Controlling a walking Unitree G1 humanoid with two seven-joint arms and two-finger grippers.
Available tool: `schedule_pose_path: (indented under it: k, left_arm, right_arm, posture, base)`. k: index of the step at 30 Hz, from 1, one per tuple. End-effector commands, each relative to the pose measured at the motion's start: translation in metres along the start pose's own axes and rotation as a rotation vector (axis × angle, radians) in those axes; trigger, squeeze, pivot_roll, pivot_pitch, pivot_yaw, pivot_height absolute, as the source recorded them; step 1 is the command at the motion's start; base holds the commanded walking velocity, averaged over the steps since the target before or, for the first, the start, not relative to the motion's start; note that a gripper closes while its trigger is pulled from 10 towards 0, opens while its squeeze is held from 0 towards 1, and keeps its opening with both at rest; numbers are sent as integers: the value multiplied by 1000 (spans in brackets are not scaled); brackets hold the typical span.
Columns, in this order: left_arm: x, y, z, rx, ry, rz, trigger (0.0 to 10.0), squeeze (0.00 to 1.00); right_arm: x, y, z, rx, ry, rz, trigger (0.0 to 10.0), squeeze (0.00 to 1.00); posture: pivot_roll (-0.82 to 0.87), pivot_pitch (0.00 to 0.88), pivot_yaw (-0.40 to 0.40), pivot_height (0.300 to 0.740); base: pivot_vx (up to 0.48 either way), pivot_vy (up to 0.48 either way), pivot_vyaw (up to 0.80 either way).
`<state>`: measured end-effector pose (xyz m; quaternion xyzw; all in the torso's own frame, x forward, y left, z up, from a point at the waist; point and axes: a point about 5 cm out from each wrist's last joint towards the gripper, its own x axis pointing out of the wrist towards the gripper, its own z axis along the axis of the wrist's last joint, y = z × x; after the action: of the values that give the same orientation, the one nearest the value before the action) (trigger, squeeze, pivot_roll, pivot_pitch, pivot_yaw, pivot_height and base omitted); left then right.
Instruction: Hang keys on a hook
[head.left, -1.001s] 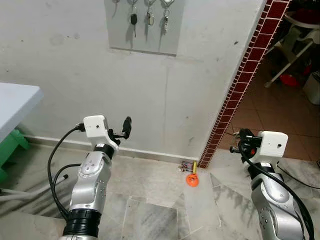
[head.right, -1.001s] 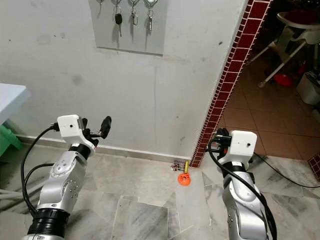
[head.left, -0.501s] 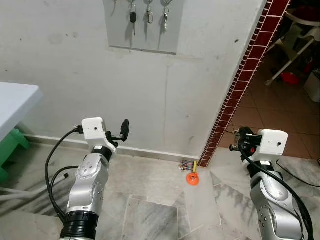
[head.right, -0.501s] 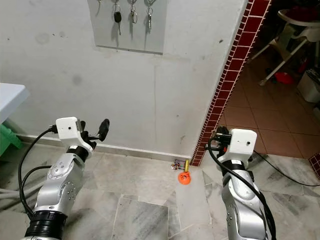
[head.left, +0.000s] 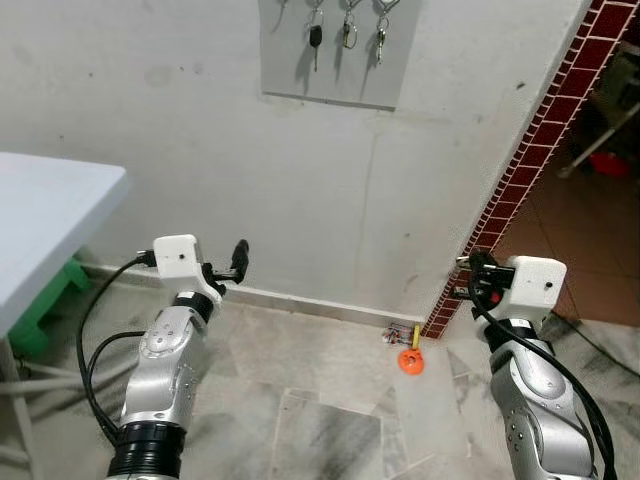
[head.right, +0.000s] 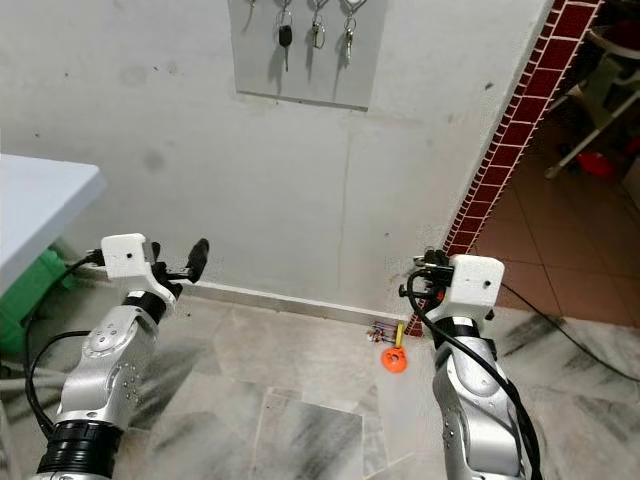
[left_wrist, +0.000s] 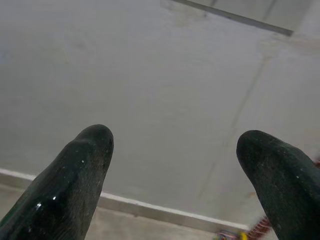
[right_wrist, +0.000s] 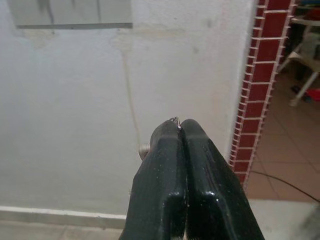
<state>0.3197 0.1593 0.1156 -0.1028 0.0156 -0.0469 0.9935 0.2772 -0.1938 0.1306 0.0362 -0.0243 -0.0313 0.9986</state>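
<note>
A grey hook panel is fixed high on the white wall, with three sets of keys hanging from its hooks. My right gripper is held at waist height, well below and to the right of the panel. In the right wrist view its fingers are pressed shut, and a thin metal ring and a small metal end of the keys stick out between them. My left gripper is raised toward the wall, open and empty, with its fingertips wide apart.
A white table stands at the left with a green stool under it. A red brick column edges a doorway on the right. An orange object and small litter lie on the marble floor by the skirting.
The whole picture has shifted right, so the camera has turned left and more of the table shows. Both arms hold much the same pose.
</note>
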Motion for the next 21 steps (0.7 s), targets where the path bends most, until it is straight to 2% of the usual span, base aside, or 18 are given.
schedule_pose_path:
  k: [1,13,15,21]
  left_arm:
    - [0,-2,3,12,-7,-21,10000,0]
    - [-1,-2,3,19,-3,-27,10000,0]
    - [-1,-2,3,22,-4,-28,10000,0]
    - [0,-3,4,48,-4,-34,10000,0]
  right_arm:
    - [0,-1,2,10,-10,-6,10000,0]
    - [-1,1,0,10,-7,4,10000,0]
    - [-1,1,0,13,-7,5,10000,0]
    - [-2,3,-1,12,-6,11,10000,0]
  posture:
    - [-18,107,-11,740]
    - [-16,97,-11,740]
    - [-16,96,-11,740]
    - [-15,88,-11,740]
  base:
    - [0,480,0]
    - [0,475,0]
    - [0,315,0]
    - [0,0,0]
